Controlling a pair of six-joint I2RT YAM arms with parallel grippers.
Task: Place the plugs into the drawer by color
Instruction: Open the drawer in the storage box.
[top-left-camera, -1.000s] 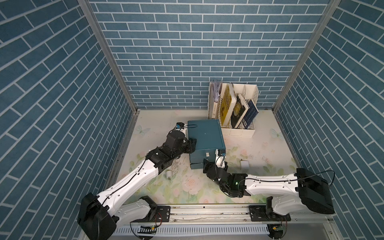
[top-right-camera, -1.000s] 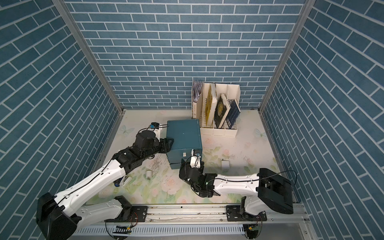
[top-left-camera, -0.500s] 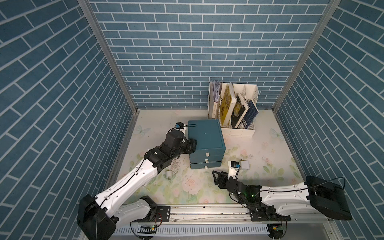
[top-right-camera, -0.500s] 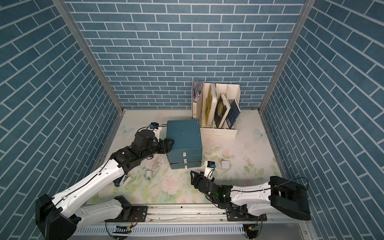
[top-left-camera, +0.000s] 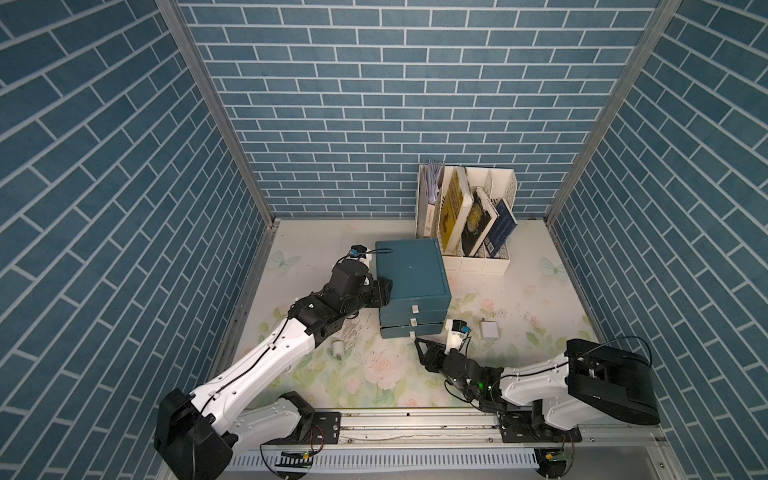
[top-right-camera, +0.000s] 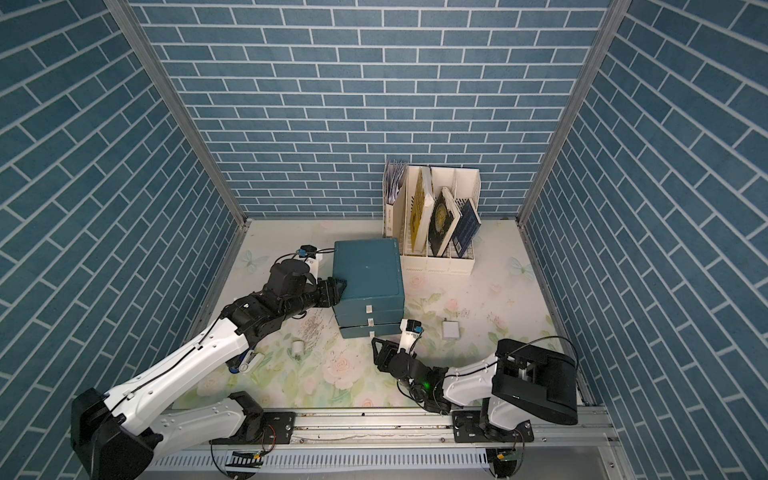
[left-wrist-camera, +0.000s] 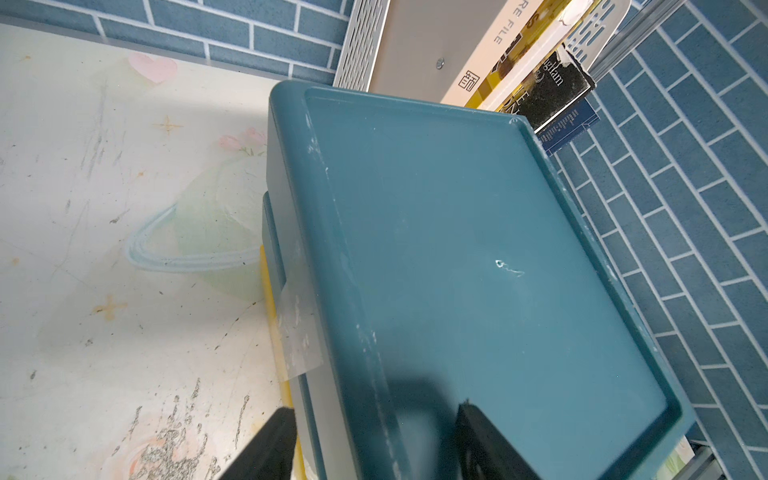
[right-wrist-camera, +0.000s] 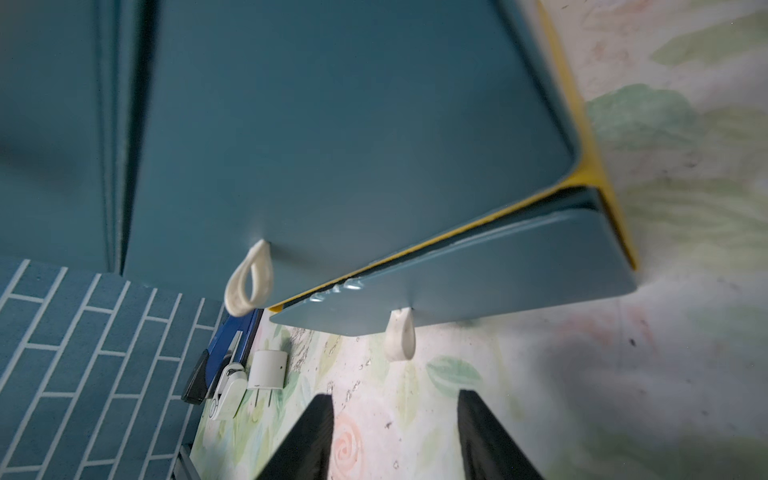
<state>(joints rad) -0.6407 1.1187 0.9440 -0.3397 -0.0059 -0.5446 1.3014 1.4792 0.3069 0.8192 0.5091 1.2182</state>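
The drawer (top-left-camera: 411, 274) (top-right-camera: 368, 270) is a dark teal cabinet with three stacked fronts, all pushed in, each with a white tab handle (right-wrist-camera: 249, 278). My left gripper (top-left-camera: 384, 293) (left-wrist-camera: 374, 440) stands open astride its top left edge, one finger beside the side wall and one over the top. My right gripper (top-left-camera: 420, 347) (right-wrist-camera: 397, 399) hovers low over the mat in front of the bottom drawer, open and empty. One white plug (top-left-camera: 337, 348) (right-wrist-camera: 268, 370) lies left of the cabinet, prongs showing. Another white square plug (top-left-camera: 490, 329) (top-right-camera: 451, 329) lies to the right.
A white file rack (top-left-camera: 465, 216) of books stands right behind the cabinet. A blue-and-black stapler-like object (right-wrist-camera: 220, 357) (top-right-camera: 245, 363) lies under my left arm, near the left wall. The metal rail (top-left-camera: 415, 424) runs along the front edge.
My right gripper has drawn back from the drawer front toward the table's front and its jaws have narrowed. The left gripper has stayed at the cabinet's edge.
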